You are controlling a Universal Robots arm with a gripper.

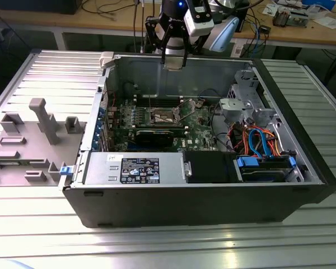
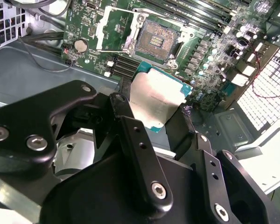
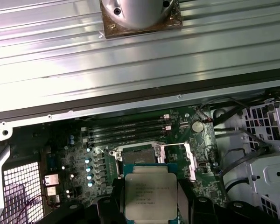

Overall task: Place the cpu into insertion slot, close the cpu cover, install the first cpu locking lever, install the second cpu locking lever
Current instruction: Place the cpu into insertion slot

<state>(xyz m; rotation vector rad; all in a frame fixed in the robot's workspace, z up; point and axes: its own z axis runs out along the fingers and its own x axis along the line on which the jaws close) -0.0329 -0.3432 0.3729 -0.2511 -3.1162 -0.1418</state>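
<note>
In the exterior view the gripper (image 1: 175,58) hangs above the far wall of an open computer case (image 1: 196,196), which lies on a ribbed metal table (image 1: 302,235), with a grey fixture plate (image 1: 22,151) at the exterior view's left. That view gives the whole layout, with the green motherboard (image 1: 199,131) flat inside the case and the insertion slot (image 1: 163,116) near its middle. The wrist views bring the grasp itself close: the black fingers (image 2: 130,135) are clamped on opposite edges of the cpu (image 2: 156,100), held in the air clear of the board with its silver top facing the first wrist view. In both wrist views the slot's dark pin field lies bare, and the cpu cover (image 2: 101,28) is swung open just beside it, resting toward the side of a round coin cell (image 2: 80,45). The first wrist view also takes in the row of long memory slots (image 3: 128,128) beyond the socket.
</note>
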